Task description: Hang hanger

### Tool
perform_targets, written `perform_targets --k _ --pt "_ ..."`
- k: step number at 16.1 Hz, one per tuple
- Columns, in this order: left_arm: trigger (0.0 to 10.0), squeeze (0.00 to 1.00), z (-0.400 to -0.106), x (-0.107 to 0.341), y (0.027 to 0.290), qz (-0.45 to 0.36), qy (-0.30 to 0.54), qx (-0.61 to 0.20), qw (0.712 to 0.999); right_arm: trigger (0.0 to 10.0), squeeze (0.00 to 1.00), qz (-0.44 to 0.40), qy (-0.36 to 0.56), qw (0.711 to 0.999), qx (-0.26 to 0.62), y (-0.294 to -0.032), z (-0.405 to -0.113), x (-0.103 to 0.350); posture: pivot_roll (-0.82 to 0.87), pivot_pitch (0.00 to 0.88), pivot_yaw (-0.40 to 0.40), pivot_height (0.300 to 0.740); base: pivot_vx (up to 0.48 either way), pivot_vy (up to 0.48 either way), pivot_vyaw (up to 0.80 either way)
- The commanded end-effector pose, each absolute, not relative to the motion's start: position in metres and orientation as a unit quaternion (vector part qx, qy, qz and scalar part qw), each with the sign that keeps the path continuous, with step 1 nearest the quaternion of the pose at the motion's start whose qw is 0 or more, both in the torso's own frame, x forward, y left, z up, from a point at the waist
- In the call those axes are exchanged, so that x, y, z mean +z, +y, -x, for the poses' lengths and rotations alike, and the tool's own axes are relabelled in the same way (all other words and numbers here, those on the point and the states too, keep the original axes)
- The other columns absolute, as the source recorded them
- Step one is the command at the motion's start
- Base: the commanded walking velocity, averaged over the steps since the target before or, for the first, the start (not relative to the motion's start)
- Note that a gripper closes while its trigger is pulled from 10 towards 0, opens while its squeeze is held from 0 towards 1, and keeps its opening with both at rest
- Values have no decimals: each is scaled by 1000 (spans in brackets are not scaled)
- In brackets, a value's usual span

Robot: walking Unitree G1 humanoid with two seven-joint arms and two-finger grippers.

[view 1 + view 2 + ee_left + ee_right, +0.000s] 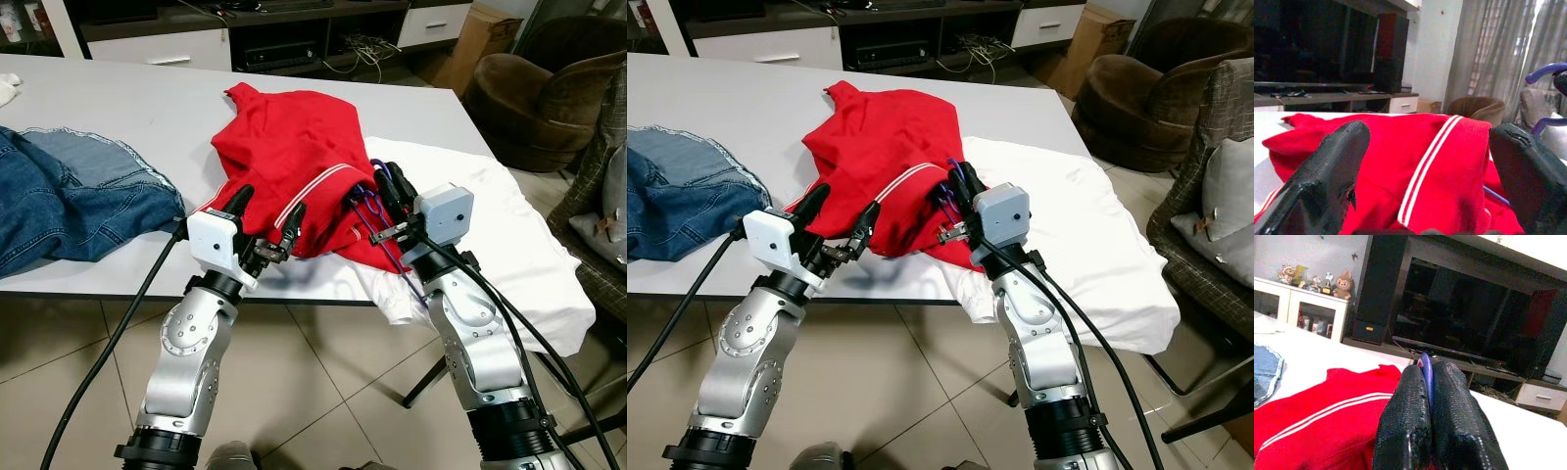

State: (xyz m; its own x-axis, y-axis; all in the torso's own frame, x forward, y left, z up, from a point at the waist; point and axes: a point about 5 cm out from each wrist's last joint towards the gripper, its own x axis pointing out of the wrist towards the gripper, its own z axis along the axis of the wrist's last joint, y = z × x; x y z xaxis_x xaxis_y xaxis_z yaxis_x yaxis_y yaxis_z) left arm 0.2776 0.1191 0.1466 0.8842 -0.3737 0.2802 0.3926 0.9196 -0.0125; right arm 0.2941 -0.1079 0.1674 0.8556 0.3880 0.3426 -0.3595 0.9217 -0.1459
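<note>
Right gripper (384,192) clamped on purple hanger (369,211).

Tiled floor (323,382) under white table (147,108), brown armchair (544,93) beside it, dark TV cabinet (294,34) behind.

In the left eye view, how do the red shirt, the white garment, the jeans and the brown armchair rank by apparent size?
1. White garment and red shirt: look alike.
2. Jeans, cut off by the frame.
3. Brown armchair, farther away, so unsure.
</note>
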Motion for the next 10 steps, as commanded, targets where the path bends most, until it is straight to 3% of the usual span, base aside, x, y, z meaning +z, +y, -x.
perform_targets --k 1,10 --pt "10000 0 -275 146 117 28 -141 -194 970 10000 0 32 -195 962 188 -113 -290 170 117 24 -54 740 0 0 0" --pt "10000 0 -273 146 113 13 -146 -187 971 10000 0 22 -202 966 162 -118 -283 169 114 15 -40 740 0 0 0"
